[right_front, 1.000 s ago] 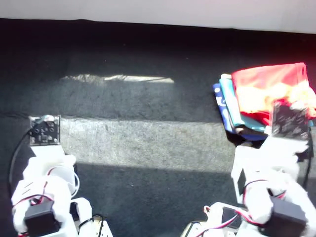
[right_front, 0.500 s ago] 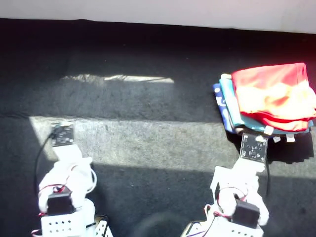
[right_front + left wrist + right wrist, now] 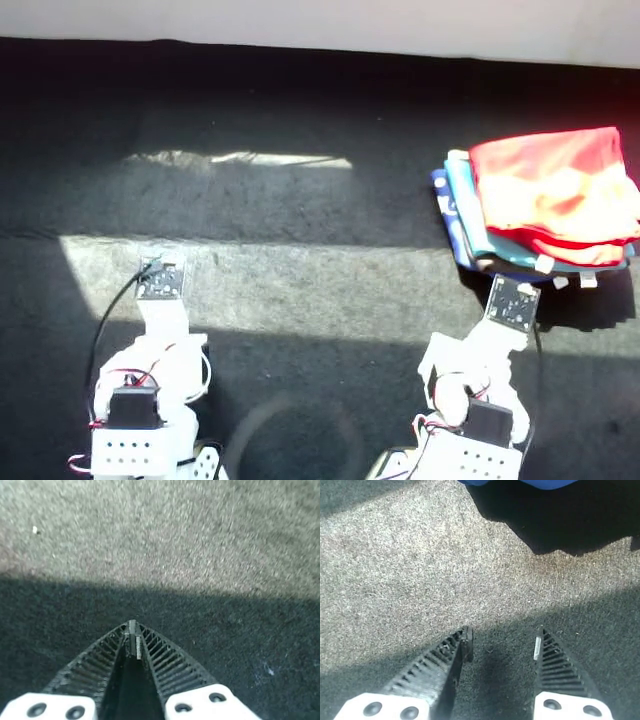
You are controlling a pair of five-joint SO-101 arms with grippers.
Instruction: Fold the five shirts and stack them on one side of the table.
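Where sun reaches the table [image 3: 320,285]: grey felt, elsewhere black.
Wall [image 3: 300,15]: pale, behind.
Left gripper [image 3: 132,631]: closed, empty.
Right gripper [image 3: 502,641]: open, empty, near stacked shirts [image 3: 550,185].

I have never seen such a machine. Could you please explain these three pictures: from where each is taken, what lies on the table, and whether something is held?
These are two small white robot arms at a table covered in dark cloth. The high view looks down on both: the left arm and the right arm. The other two pictures come from cameras on the wrists, each looking along its own gripper. The left gripper is shut and empty, over bare cloth. The right gripper is open, also empty, close to a blue shirt. That shirt belongs to the stack of folded shirts on the right side, with a red shirt on top.
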